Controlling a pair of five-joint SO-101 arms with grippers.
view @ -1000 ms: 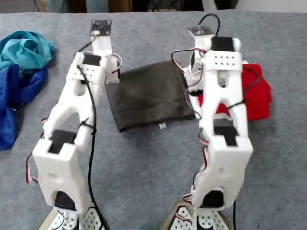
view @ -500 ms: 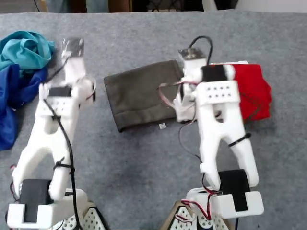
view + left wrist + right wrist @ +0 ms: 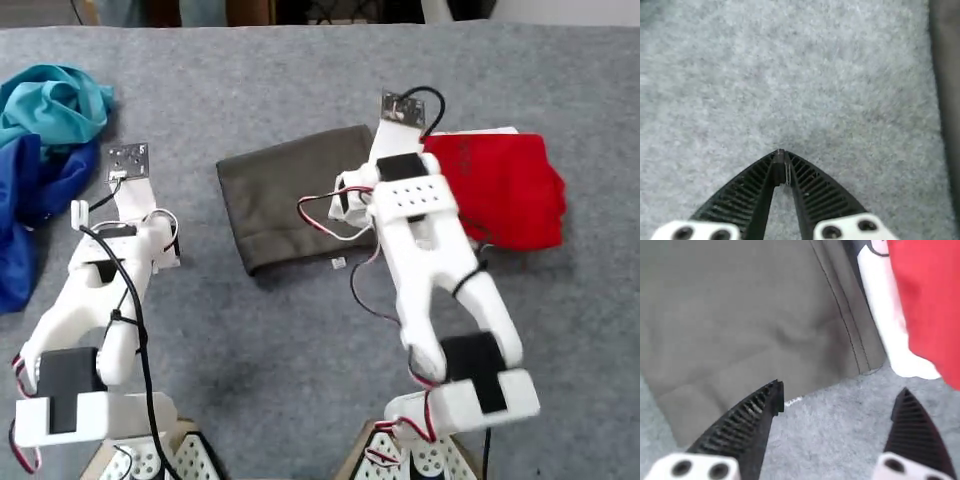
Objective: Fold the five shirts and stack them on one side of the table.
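Observation:
A folded olive-grey shirt (image 3: 285, 200) lies mid-table, and a folded red shirt (image 3: 505, 190) lies to its right on top of a white one (image 3: 880, 315). My right gripper (image 3: 840, 390) is open and empty, hovering over the near right corner of the olive-grey shirt (image 3: 740, 315), with the red shirt (image 3: 927, 295) beside it. The right arm (image 3: 420, 230) hides that corner from above. My left gripper (image 3: 780, 154) is shut on nothing above bare grey carpet, left of the olive-grey shirt (image 3: 949, 75). The left arm (image 3: 105, 270) stands at the left.
A crumpled teal shirt (image 3: 55, 100) and a crumpled blue shirt (image 3: 35, 190) lie in a heap at the far left edge. A small white tag (image 3: 339, 263) sits on the carpet by the olive-grey shirt's near edge. The grey carpet (image 3: 280, 360) covers the table.
Both arms pulled back toward the near side. The left arm swung left off the olive-grey shirt's edge. The right arm shifted left, uncovering the red shirt.

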